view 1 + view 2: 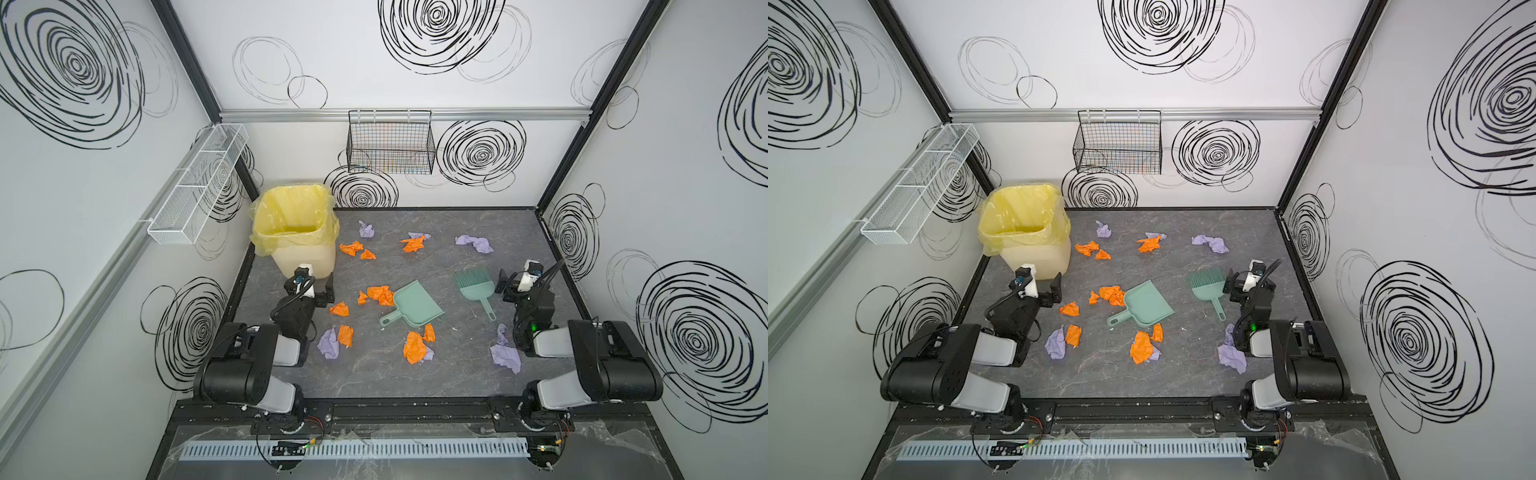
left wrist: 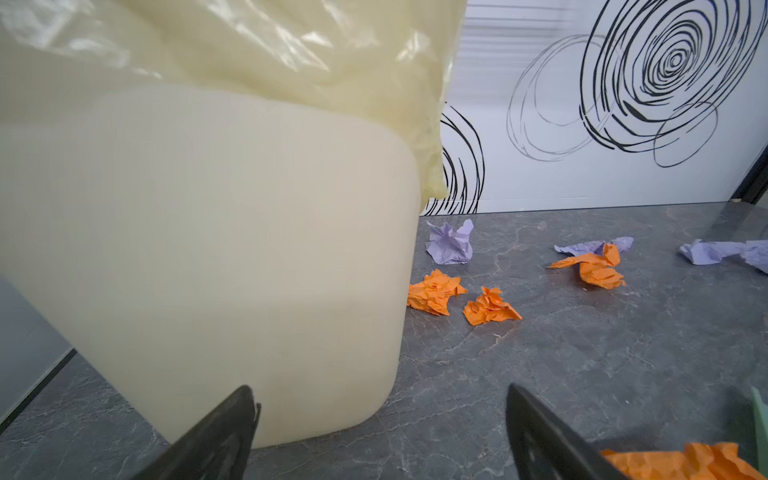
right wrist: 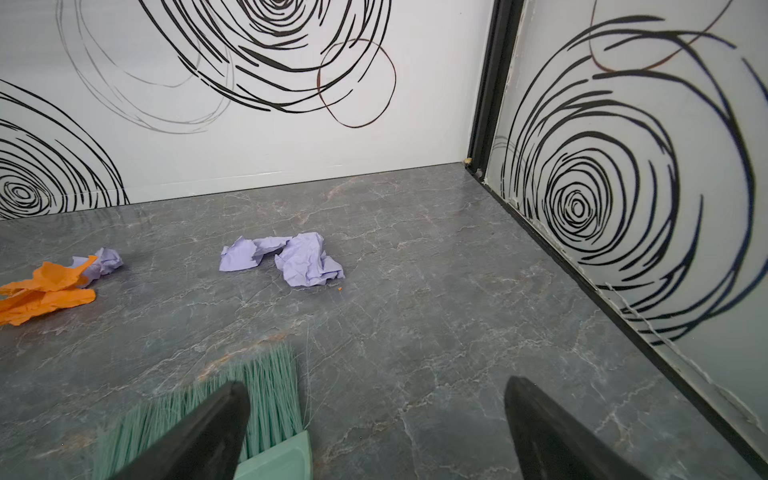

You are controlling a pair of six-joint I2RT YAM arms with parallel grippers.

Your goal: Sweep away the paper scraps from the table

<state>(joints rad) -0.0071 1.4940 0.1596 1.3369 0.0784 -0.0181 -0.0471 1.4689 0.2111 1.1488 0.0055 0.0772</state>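
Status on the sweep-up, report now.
Left gripper open, empty, by the bin. Right gripper open, empty, beside the brush. Paper scraps scattered across the table; dustpan lying unheld among them. No obstruction seen.

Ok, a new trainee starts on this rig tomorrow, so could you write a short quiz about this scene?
1. True or false: the left gripper and the right gripper are both open and empty.
2. The brush lies: A) clamped in a gripper; B) flat on the table, between the dustpan and the right gripper; C) standing upright on its bristles.
3. Which two colours are the paper scraps?
Key: 1 true; 2 B; 3 orange and pale purple.
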